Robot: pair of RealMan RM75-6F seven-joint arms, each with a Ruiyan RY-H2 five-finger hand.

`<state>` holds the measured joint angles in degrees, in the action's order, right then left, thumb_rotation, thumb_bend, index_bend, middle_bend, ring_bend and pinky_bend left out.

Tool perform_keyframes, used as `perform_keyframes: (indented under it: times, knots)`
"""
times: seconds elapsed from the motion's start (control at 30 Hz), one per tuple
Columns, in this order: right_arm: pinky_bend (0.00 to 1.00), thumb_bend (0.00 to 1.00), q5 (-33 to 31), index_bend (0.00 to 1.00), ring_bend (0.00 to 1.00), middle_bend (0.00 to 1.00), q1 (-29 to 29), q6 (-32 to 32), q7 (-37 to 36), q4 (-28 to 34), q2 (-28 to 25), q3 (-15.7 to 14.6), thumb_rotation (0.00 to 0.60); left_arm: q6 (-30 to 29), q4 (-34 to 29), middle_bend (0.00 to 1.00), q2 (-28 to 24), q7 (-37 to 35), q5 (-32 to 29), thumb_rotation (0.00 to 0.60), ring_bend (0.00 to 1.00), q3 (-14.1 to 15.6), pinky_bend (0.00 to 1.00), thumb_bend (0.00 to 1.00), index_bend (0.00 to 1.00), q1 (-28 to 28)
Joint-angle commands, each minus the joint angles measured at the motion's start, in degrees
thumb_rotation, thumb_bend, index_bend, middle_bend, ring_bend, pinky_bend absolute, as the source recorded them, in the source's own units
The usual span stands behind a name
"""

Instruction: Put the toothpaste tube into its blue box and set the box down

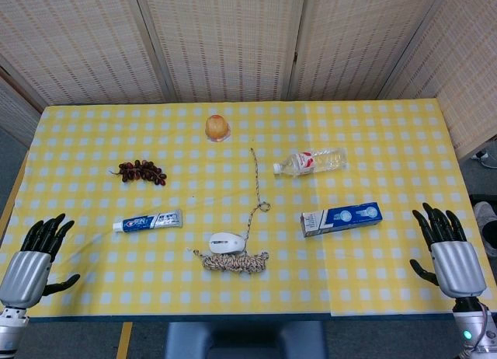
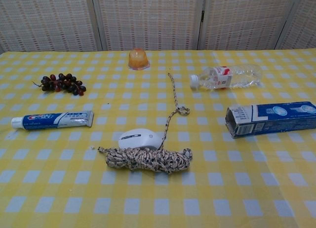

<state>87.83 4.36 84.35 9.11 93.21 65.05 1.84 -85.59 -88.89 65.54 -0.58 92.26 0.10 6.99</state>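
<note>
The toothpaste tube (image 1: pixel 147 221) (image 2: pixel 52 120) lies flat on the yellow checked table's left side, white cap pointing left. The blue box (image 1: pixel 342 218) (image 2: pixel 271 119) lies on its side at the right, its open end facing left. My left hand (image 1: pixel 35 256) hovers at the table's near left corner, fingers spread and holding nothing, well left of the tube. At the near right edge my right hand (image 1: pixel 449 250) is likewise spread and holds nothing, to the right of the box. Neither hand shows in the chest view.
A white mouse (image 1: pixel 227 242) (image 2: pixel 141 139) sits against a coiled rope (image 1: pixel 233 260) (image 2: pixel 148 159) at the front centre. A clear water bottle (image 1: pixel 312 162) (image 2: pixel 227 77), a bunch of grapes (image 1: pixel 140 172) (image 2: pixel 61 83) and a jelly cup (image 1: pixel 217 127) (image 2: pixel 138 59) lie farther back.
</note>
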Motion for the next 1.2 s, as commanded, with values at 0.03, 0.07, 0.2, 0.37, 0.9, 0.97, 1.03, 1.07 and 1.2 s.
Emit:
perform_keyframes:
  times: [0.03,0.07,0.2,0.37,0.9,0.97,1.03,1.07,1.2]
  knots:
    - [0.0,0.25,0.16,0.0,0.0,0.0,-0.02,0.05,-0.08,0.05,-0.11,-0.07,0.6,-0.16,0.22,0.0,0.37,0.1,0.15,0.6,0.0,-0.06,0.0,0.12,0.0,0.05]
    - [0.0,0.25,0.27,0.0,0.0,0.0,-0.09,0.18,-0.17,0.08,-0.17,-0.12,0.6,-0.21,0.36,0.0,0.59,0.25,0.28,0.6,0.0,-0.04,0.0,0.12,0.0,0.07]
    - [0.0,0.25,1.36,0.0,0.0,0.0,-0.62,1.25,-0.95,0.26,-0.74,-0.54,0.6,0.0,0.46,0.0,1.53,0.74,0.97,0.6,0.0,0.27,0.0,0.12,0.0,0.33]
    - [0.0,0.25,2.31,0.0,0.0,0.0,-1.42,2.87,-2.43,0.05,-1.46,-0.78,0.6,-1.36,2.06,0.07,5.65,1.42,3.16,0.6,0.14,-0.25,0.27,0.12,0.0,1.1]
    - [0.0,0.25,1.3,0.0,0.0,0.0,-0.85,0.87,-3.62,0.51,-1.88,-0.64,0.6,16.37,-4.59,1.0,15.53,17.67,-14.35,0.6,1.0,-9.97,1.0,0.18,0.42,12.51]
    - [0.0,0.25,0.38,0.0,0.0,0.0,-0.74,0.18,-3.02,0.64,-1.78,-0.48,0.6,18.34,-4.47,1.0,16.23,19.53,-17.26,0.6,1.0,-10.82,1.0,0.21,0.41,13.8]
    - [0.0,0.25,-0.51,0.0,0.0,0.0,-0.45,-0.77,-2.23,0.86,-1.72,-0.32,0.6,20.98,-3.93,1.0,16.95,21.07,-21.02,0.6,1.0,-11.67,1.0,0.21,0.4,15.33]
    - [0.0,0.25,-0.79,0.0,0.0,0.0,-0.29,-1.17,-1.97,0.92,-1.7,-0.26,0.6,22.13,-3.57,1.0,17.25,21.62,-22.69,0.6,1.0,-12.09,1.0,0.21,0.39,16.05]
    - [0.0,0.25,-1.87,0.0,0.0,0.0,0.11,-2.15,-1.22,1.06,-1.51,0.07,0.6,27.1,-1.45,1.0,18.48,21.31,-28.97,0.6,1.0,-13.83,1.0,0.27,0.36,19.12]
